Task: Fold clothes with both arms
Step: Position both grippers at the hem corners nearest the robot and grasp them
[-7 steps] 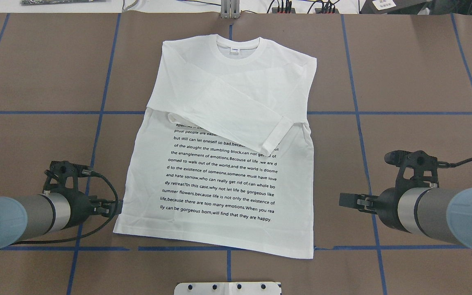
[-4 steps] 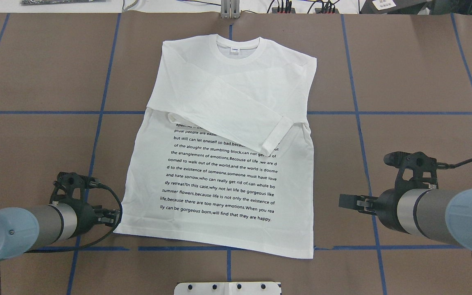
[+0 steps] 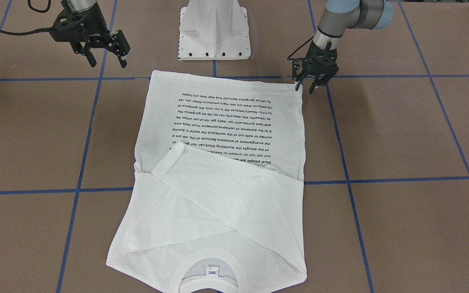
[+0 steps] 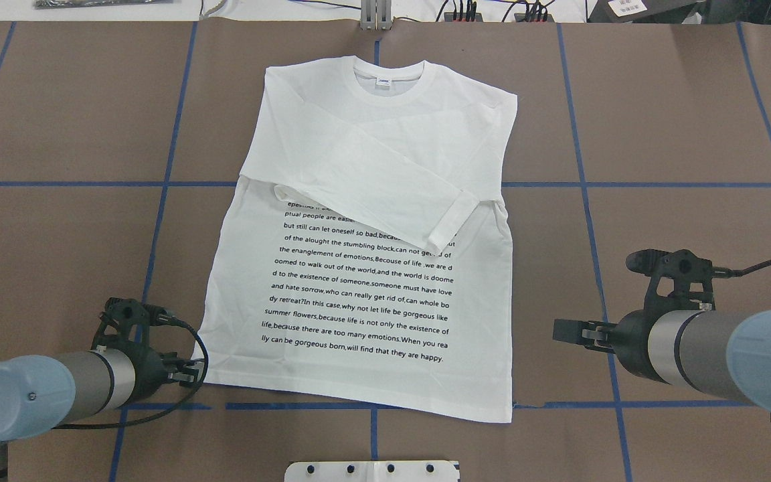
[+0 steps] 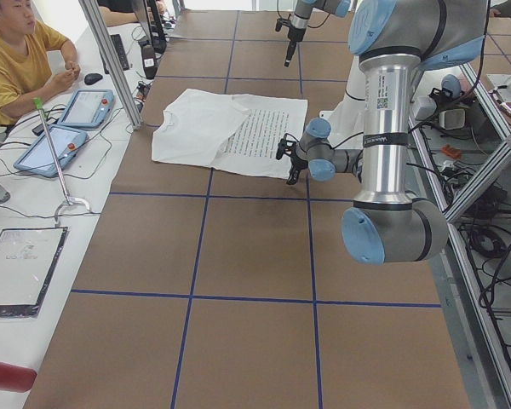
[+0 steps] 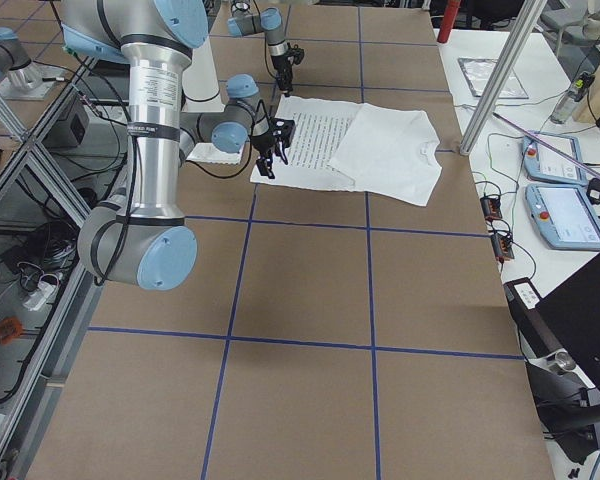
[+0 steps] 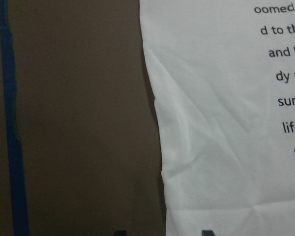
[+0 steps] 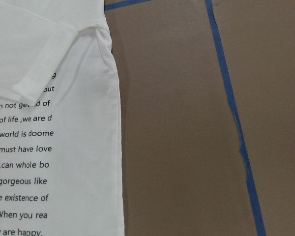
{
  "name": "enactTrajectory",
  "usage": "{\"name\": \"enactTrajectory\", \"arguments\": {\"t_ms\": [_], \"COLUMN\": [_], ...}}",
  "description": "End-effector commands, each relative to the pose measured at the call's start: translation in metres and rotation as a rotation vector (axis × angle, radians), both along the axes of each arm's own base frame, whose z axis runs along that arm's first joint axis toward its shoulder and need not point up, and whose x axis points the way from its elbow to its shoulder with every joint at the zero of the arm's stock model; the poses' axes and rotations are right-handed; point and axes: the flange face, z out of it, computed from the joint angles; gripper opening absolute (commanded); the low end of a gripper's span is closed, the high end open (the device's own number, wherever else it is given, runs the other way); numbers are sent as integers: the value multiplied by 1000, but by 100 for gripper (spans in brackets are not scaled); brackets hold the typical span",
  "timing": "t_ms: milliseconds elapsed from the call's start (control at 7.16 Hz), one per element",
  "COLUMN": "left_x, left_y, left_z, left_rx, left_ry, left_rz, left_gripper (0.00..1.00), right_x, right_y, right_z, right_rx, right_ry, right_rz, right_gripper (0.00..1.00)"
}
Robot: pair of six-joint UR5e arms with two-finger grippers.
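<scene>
**left gripper at the hem corner, right gripper off to the side**

the shirt point(image 4: 359, 288) lay flat on the brown table point(image 4: 680, 120). its long axis ran straight away from the robot. the collar point(image 4: 389, 84) was at the far end and the hem point(image 4: 359, 396) was at the near end. one sleeve point(image 4: 392, 194) was folded slantwise across the chest and covered the top of the printed lines.

the left gripper point(image 4: 193, 375) was the nearer one. it stood low, right at the near left corner of the hem. its fingers were apart and held nothing. in the left wrist view the side edge of the shirt ran down between the two finger tips. the front-facing view showed one tip touching the corner, or almost touching it.

the right gripper point(image 3: 109, 64) also had its fingers spread wide and empty. it was beside the right side edge of the shirt, with bare table between them. the near right corner point(image 4: 507, 416) lay closer to the robot than this gripper, and toward the shirt. the side view suggested that the gripper hung above the table, not on it.

in my judgement, the next step was a fold along the long axis, bringing the hem up toward the collar. for that both near corners had to be pinched. the left side looked ready to close, but the right gripper had to travel inward and down to its corner first.
</scene>
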Motion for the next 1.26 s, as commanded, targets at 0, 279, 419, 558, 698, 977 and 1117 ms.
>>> {"name": "enactTrajectory", "arguments": {"t_ms": [0,279,419,558,698,977,1117], "left_x": [14,21,20,18,16,-3,-12], "left_y": [1,6,6,6,5,4,5], "left_z": [-15,-19,-17,-15,-15,-32,-46], "left_rx": [-9,-30,-31,-32,-39,-34,-29], "left_ry": [-11,-8,-13,-17,-15,18,45], "left_rz": [5,2,2,-2,-9,-19,-20], "left_gripper": [41,19,7,0,0,0,0], "right_x": [-1,-2,-4,-5,-6,-17,-35], "right_y": [1,2,3,5,6,17,38], "right_z": [1,1,1,0,0,-2,-3], "right_rx": [0,0,-1,-1,-1,1,25], "right_ry": [1,1,1,0,0,-5,-5], "right_rz": [-3,-6,-9,-12,-15,6,45], "right_gripper": [100,100,100,100,100,100,99]}}
